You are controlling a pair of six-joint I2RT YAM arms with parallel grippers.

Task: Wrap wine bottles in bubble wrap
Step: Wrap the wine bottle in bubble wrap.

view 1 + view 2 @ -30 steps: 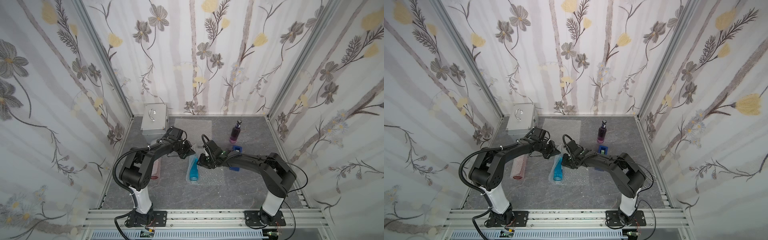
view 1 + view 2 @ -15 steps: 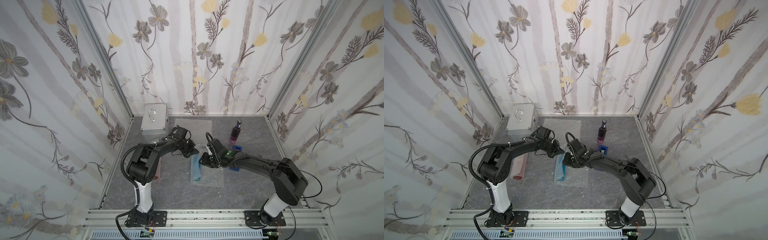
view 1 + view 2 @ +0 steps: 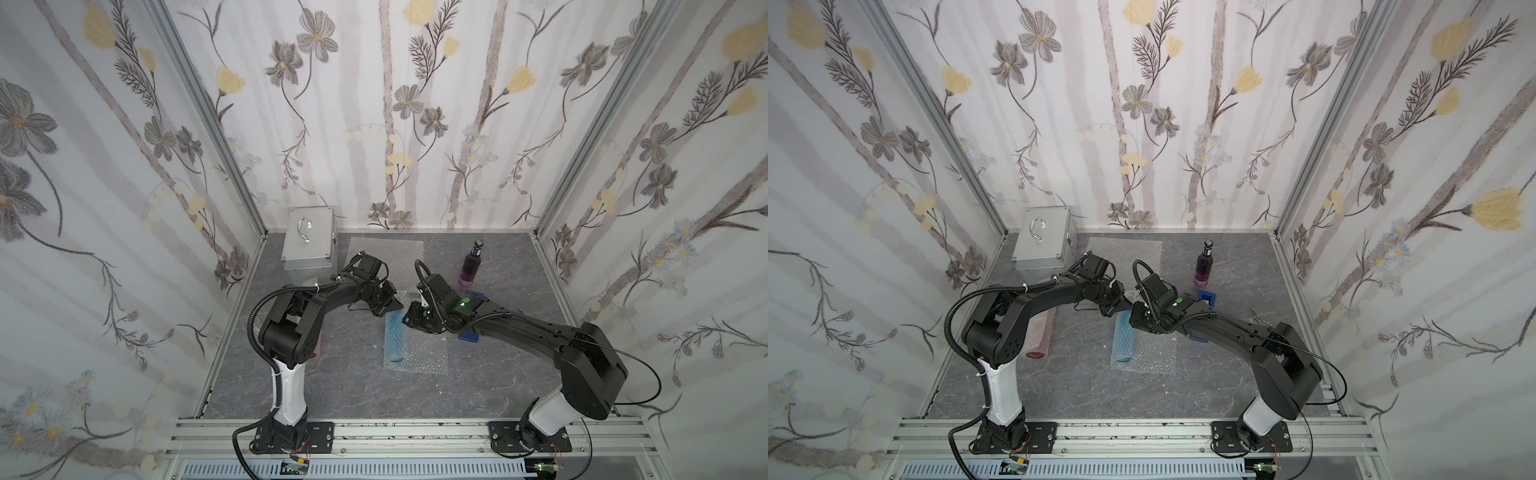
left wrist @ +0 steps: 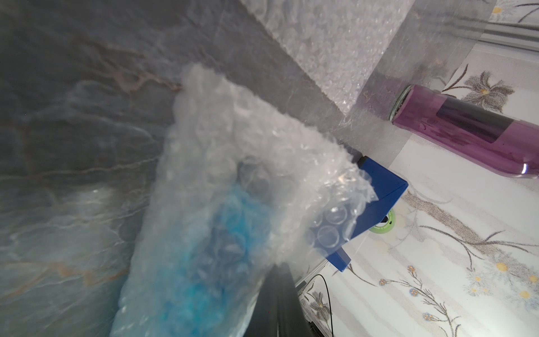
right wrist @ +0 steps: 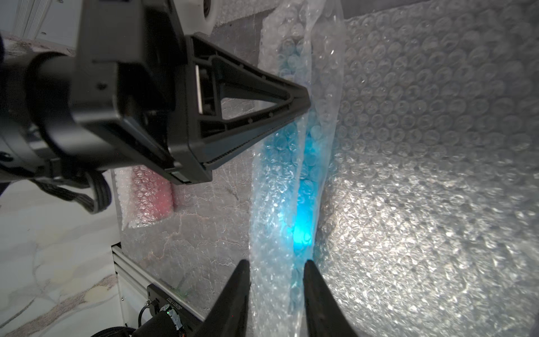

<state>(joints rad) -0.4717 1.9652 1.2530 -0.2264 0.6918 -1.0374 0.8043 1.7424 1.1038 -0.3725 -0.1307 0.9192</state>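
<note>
Done: the red bottle (image 3: 1042, 337) is seen fully rolled in wrap, laid by the left edge of the counter (image 3: 498, 374).
In progress: the blue bottle (image 3: 394, 336) lies mid-counter, partly rolled in bubble wrap (image 3: 428, 353), with much of the sheet flat beside it.
Left hand (image 5: 304, 97): closed, with a wrap fold apparently pinched at its tip.
Right hand (image 5: 275, 264): closed partway around the blue bottle's wrapped end.
Left to do: the purple bottle (image 3: 469, 270) stands bare near the back right corner, and a spare sheet (image 3: 395, 249) is laid at the back edge.
</note>
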